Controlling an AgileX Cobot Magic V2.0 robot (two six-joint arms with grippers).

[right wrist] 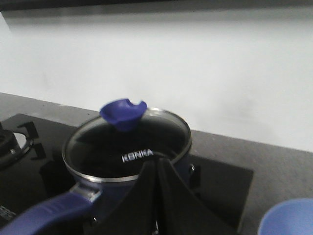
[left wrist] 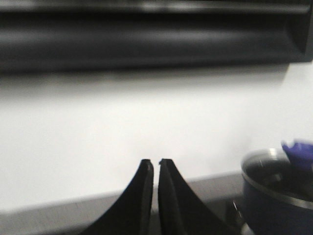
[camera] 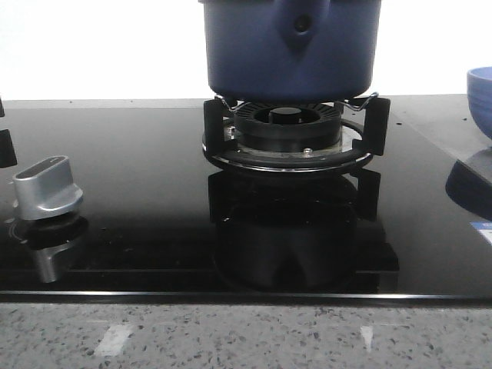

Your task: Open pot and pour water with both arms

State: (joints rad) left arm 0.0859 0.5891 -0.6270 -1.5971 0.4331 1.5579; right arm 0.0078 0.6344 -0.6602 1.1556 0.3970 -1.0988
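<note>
The left hand [left wrist: 156, 164] has its fingers pressed nearly together, holding nothing; the right hand [right wrist: 155, 164] likewise seems closed, though blurred.

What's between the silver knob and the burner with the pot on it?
Nothing. In the front view only bare glossy black stovetop lies between the knob and the burner under the pot.

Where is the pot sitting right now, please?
In the front view the pot sits centre on the burner grate, with the silver knob at lower left.
</note>
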